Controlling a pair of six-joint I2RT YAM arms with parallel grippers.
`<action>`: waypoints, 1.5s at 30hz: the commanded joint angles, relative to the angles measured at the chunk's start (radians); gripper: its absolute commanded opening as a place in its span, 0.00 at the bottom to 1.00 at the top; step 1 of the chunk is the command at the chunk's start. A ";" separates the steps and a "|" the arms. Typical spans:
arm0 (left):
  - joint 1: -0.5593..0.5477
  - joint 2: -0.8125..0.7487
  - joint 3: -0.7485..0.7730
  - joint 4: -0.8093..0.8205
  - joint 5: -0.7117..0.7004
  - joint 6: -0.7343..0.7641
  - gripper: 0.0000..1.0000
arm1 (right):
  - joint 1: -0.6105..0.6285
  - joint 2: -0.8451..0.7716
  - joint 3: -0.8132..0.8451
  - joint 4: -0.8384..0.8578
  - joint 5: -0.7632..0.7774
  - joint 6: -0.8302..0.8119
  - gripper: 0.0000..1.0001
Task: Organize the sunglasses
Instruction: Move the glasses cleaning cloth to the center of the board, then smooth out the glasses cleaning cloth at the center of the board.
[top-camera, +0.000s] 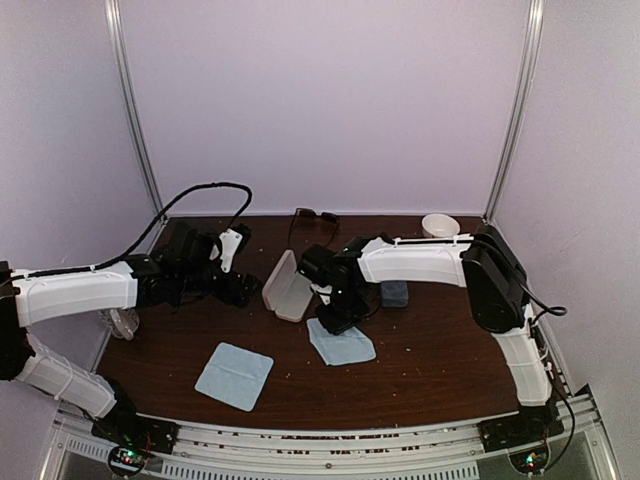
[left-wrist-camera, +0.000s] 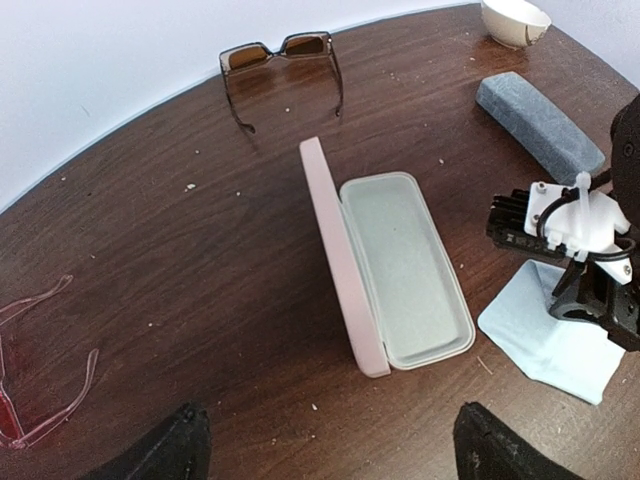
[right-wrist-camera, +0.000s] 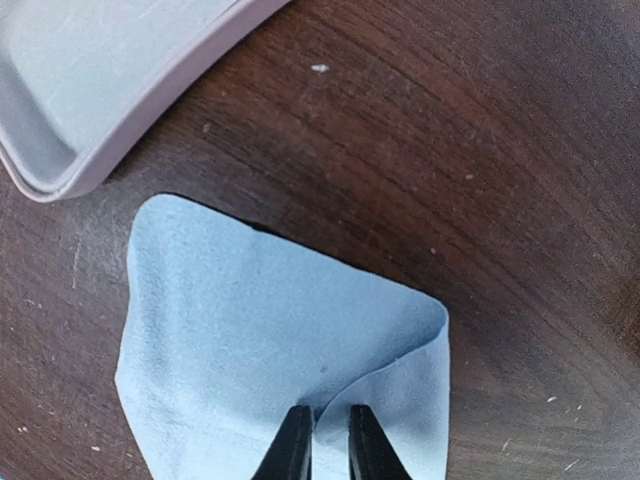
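The right gripper (right-wrist-camera: 322, 438) stood narrowed almost to closing, its 2 fingertips (right-wrist-camera: 294, 445) slightly apart at a fold of the light-blue cloth (right-wrist-camera: 250, 340). 1 corner of that cloth curled up off the table (top-camera: 450, 370). The cloth's far corner lay just beside the near end of the pink case (left-wrist-camera: 405, 275), with a strip of bare wood showing between them. The case lay open in the middle of the table, its lid (left-wrist-camera: 335, 270) standing on its long edge on the left and its grey-lined tray facing up. The left gripper (left-wrist-camera: 330, 425) hung wide open to the left of the case, holding nothing, with bare wood between its 2 fingers (left-wrist-camera: 170, 450). The dark sunglasses (left-wrist-camera: 283, 58) sat at the back edge by the rear wall, arms unfolded and pointing forward, well apart from the case across open wood. The reddish thin-frame glasses (left-wrist-camera: 35, 375) lay at the table's left edge, partly cut off in the left wrist view and partly hidden beside the left arm from above; a broad bare stretch separated them from the case. The grey-blue case (left-wrist-camera: 538, 122) lay closed to the right, behind the right gripper, with a white bowl (left-wrist-camera: 515, 20) in the back right corner. A second cloth (top-camera: 234, 375) lay flat near the front edge, left of centre, with wood clear around it.
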 joint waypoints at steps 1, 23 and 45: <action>-0.004 0.008 -0.009 0.047 -0.008 0.003 0.88 | 0.005 0.023 0.004 -0.002 0.035 -0.007 0.12; -0.004 0.008 0.004 0.036 -0.005 0.001 0.88 | -0.018 -0.035 -0.014 0.023 -0.056 -0.006 0.12; -0.004 0.003 -0.003 0.032 -0.009 -0.012 0.88 | -0.066 -0.074 -0.091 0.093 -0.145 0.015 0.11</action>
